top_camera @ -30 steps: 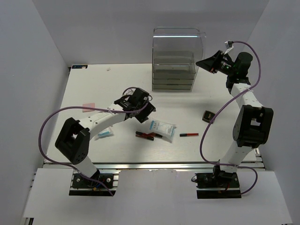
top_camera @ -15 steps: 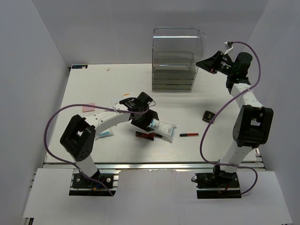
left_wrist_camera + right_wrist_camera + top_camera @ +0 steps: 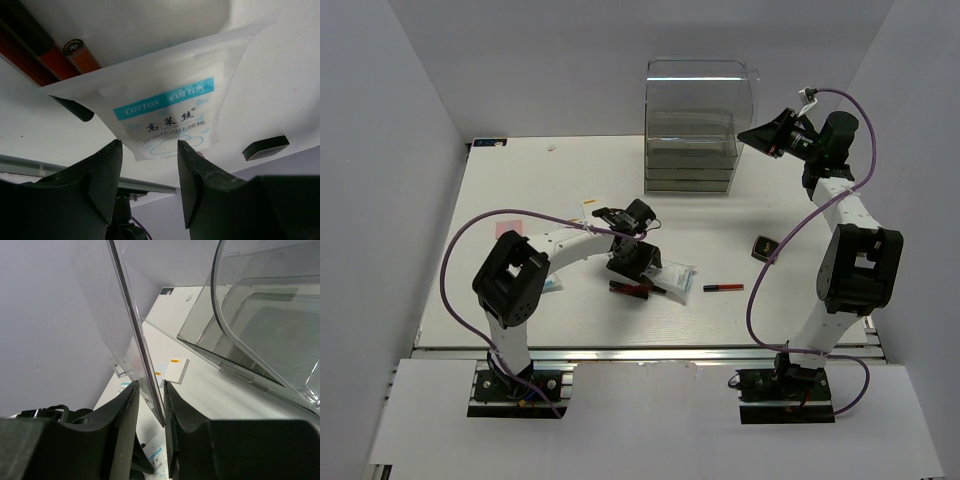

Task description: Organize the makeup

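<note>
A white-blue crinkly packet point(image 3: 672, 277) marked COTTON lies at the table's front middle; in the left wrist view point(image 3: 170, 107) its near corner sits just ahead of my jaws. My left gripper point(image 3: 633, 261) point(image 3: 149, 167) is open, low over that corner, not touching it. Slim red-and-black sticks point(image 3: 632, 290) point(image 3: 55, 52) lie beside the packet, and another stick point(image 3: 723, 287) lies to the right. A black square compact point(image 3: 763, 247), a pink square point(image 3: 507, 230), white flat squares point(image 3: 588, 204) point(image 3: 176, 370) and a second packet point(image 3: 548, 285) lie apart. My right gripper point(image 3: 761, 136) point(image 3: 150, 407) is shut on a clear acrylic panel point(image 3: 131, 335).
The tall clear acrylic drawer box point(image 3: 692, 125) point(image 3: 270, 335) stands at the back middle, its panel lifted open across the front, its right edge in my right gripper. The left arm's purple cable point(image 3: 455, 255) loops over the table's left side. The metal rail point(image 3: 650, 353) marks the front edge.
My left gripper has moved right and down from beside the packet to its left end, jaws open. The right arm and the panel have not moved.
</note>
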Controlling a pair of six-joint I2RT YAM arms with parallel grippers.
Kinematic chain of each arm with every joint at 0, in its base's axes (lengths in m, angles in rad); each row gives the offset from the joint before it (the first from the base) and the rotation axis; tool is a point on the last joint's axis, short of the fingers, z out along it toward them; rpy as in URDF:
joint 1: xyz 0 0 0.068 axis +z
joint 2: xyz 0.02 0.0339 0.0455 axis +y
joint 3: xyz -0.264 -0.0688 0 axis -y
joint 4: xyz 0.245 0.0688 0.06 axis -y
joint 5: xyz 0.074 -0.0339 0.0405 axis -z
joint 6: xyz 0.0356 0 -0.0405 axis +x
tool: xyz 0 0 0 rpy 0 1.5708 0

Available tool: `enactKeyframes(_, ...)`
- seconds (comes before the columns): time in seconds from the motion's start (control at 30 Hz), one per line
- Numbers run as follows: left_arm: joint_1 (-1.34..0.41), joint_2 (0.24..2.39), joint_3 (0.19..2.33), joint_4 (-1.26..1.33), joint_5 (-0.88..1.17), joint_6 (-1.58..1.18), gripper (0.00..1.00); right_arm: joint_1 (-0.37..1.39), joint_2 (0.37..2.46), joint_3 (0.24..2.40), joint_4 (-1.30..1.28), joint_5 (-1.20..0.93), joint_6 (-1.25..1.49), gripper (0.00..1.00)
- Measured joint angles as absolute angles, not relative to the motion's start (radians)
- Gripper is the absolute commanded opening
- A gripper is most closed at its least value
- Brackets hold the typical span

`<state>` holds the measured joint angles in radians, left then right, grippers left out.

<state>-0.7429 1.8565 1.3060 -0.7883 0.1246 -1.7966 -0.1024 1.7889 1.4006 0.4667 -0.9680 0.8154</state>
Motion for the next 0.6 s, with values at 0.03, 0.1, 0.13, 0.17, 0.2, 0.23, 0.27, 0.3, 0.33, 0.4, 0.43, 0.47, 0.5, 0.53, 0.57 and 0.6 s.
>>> enactKeyframes(0.03,-0.743,1.860,1.309,-0.790,0.125,-1.796,0.57,-0.102,1.789,1.401,0.467,-0.968,0.815,0.31)
enactKeyframes(0.1,-0.743,1.869,1.315,-0.788,0.130,-1.796,0.51,-0.102,1.789,1.401,0.467,-0.968,0.816,0.31)
enactKeyframes(0.13,-0.743,1.877,1.322,-0.786,0.133,-1.794,0.48,-0.102,1.789,1.401,0.467,-0.968,0.816,0.31)
enactKeyframes(0.17,-0.743,1.887,1.327,-0.781,0.137,-1.794,0.45,-0.102,1.789,1.401,0.467,-0.968,0.816,0.31)
enactKeyframes(0.2,-0.743,1.899,1.334,-0.777,0.141,-1.791,0.39,-0.102,1.789,1.401,0.467,-0.968,0.816,0.31)
enactKeyframes(0.23,-0.743,1.913,1.343,-0.776,0.142,-1.788,0.36,-0.102,1.789,1.401,0.467,-0.968,0.816,0.31)
enactKeyframes(0.27,-0.743,1.925,1.351,-0.772,0.144,-1.787,0.34,-0.102,1.789,1.401,0.467,-0.968,0.816,0.31)
enactKeyframes(0.3,-0.743,1.941,1.361,-0.766,0.147,-1.784,0.29,-0.102,1.789,1.401,0.467,-0.968,0.816,0.31)
enactKeyframes(0.33,-0.743,1.954,1.372,-0.762,0.149,-1.780,0.25,-0.102,1.789,1.401,0.467,-0.968,0.816,0.31)
enactKeyframes(0.4,-0.743,1.975,1.394,-0.753,0.154,-1.772,0.18,-0.102,1.789,1.401,0.467,-0.968,0.816,0.31)
enactKeyframes(0.43,-0.743,1.980,1.403,-0.749,0.156,-1.767,0.11,-0.102,1.789,1.401,0.467,-0.968,0.816,0.31)
enactKeyframes(0.47,-0.743,1.985,1.415,-0.747,0.156,-1.762,0.08,-0.102,1.789,1.401,0.467,-0.968,0.816,0.31)
enactKeyframes(0.5,-0.743,1.988,1.425,-0.739,0.157,-1.757,0.05,-0.102,1.789,1.401,0.467,-0.968,0.816,0.31)
enactKeyframes(0.53,-0.741,1.991,1.435,-0.728,0.157,-1.752,0.00,-0.102,1.789,1.401,0.467,-0.968,0.816,0.31)
enactKeyframes(0.57,-0.740,1.993,1.441,-0.717,0.155,-1.748,0.00,-0.102,1.789,1.401,0.467,-0.968,0.816,0.31)
enactKeyframes(0.6,-0.738,1.993,1.446,-0.701,0.155,-1.742,0.00,-0.102,1.789,1.401,0.467,-0.968,0.815,0.31)
